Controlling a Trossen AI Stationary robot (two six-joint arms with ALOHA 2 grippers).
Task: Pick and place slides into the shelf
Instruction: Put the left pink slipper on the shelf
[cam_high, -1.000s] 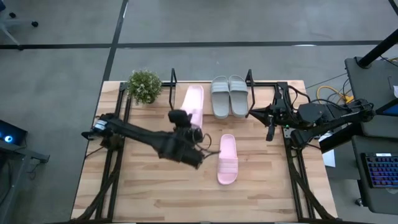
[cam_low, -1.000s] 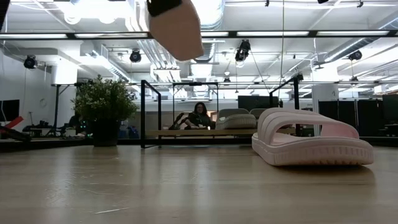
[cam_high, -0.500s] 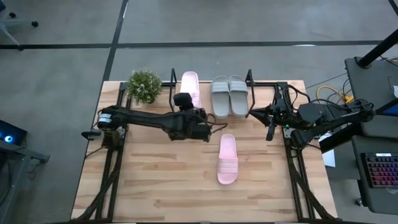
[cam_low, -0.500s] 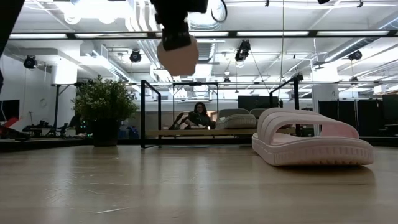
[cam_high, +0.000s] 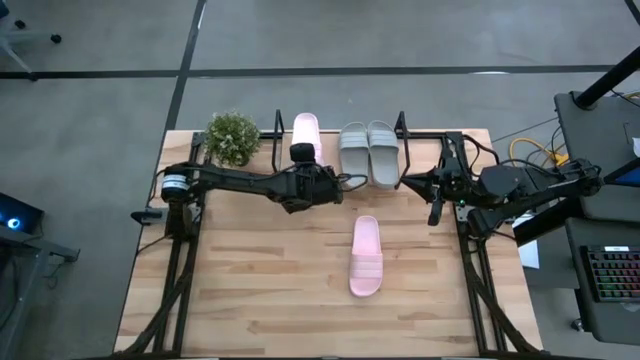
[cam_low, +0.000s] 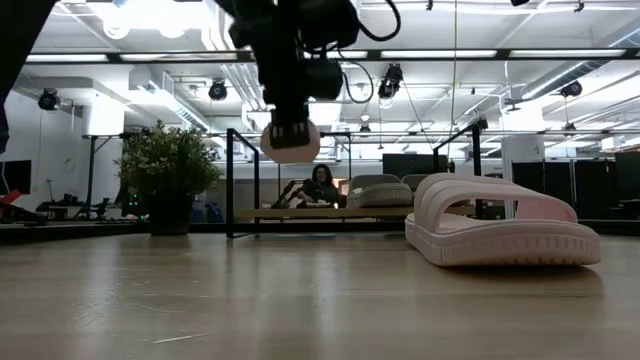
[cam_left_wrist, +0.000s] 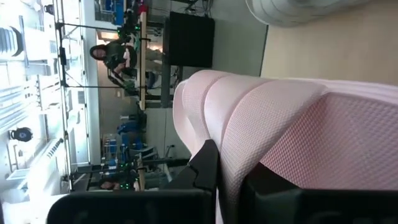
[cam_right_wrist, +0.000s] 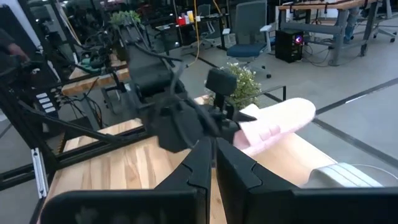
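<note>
Since a second ago the pink slide (cam_high: 305, 128) has been carried by the left gripper (cam_high: 303, 158) from over the middle of the table to the shelf (cam_high: 278, 128), where it is now held above the shelf's left part, just beside the plant (cam_high: 232, 137). The left gripper is clamped on the slide's near end; in the low view the slide (cam_low: 290, 141) is seen hanging clear of the table (cam_low: 300, 300). In the left wrist view the ribbed strap (cam_left_wrist: 261, 118) fills much of the frame.

The two grey slides (cam_high: 367, 153) are set side by side in the shelf's right part. The second pink slide (cam_high: 366, 256) lies flat on the table, well apart from the shelf.

The right gripper (cam_high: 434, 212) is held at the table's right edge, unchanged, and its fingers (cam_right_wrist: 200, 163) are pressed together with nothing between them.
</note>
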